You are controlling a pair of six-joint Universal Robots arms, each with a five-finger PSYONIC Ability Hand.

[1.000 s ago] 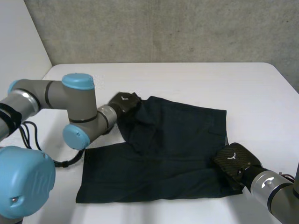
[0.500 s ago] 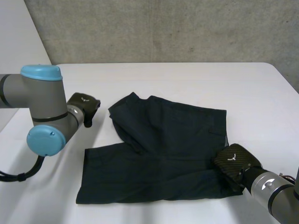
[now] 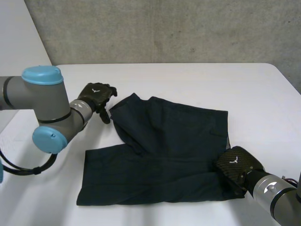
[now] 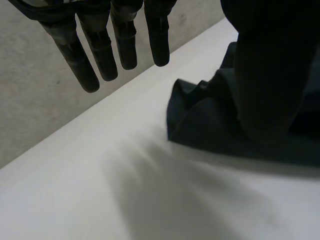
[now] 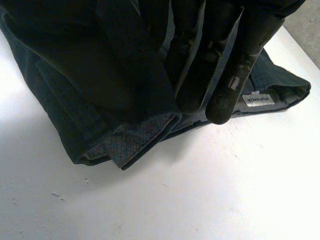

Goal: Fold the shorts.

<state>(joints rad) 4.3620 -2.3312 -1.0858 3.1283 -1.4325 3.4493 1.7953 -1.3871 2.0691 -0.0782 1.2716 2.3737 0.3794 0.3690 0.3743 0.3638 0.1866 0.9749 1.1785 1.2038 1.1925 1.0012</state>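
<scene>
Dark navy shorts [image 3: 174,150] lie spread on the white bench [image 3: 188,80], across the middle and lower half of the head view. One leg reaches toward the lower left of the frame and ends in a straight hem. The upper part ends in a peaked corner left of centre. The waistband end lies at the right, where the cloth is mostly flat with a few shallow creases.

The left hand [image 3: 96,96] sits in the left half of the frame, just beside that peaked corner and off the cloth. It ends the left arm [image 3: 47,99], which comes in from the left edge. In the left wrist view its fingers [image 4: 100,55] hang straight and slightly apart above bare bench and hold nothing, so the hand is open. A rumpled corner of the shorts lies on the bench near the fingertips, apart from them.

The right hand [image 3: 235,165] rests on the lower right corner of the shorts, at the waistband. The right arm [image 3: 277,193] enters from the lower right corner of the frame. In the right wrist view the hand lies over a bunched, doubled edge of cloth whose paler inside shows. A small white label [image 5: 256,100] sits on the waistband just beyond it. Whether this hand grips the cloth or only lies on it, I cannot tell.

A grey concrete wall [image 3: 164,28] runs across the top of the frame behind the bench.
</scene>
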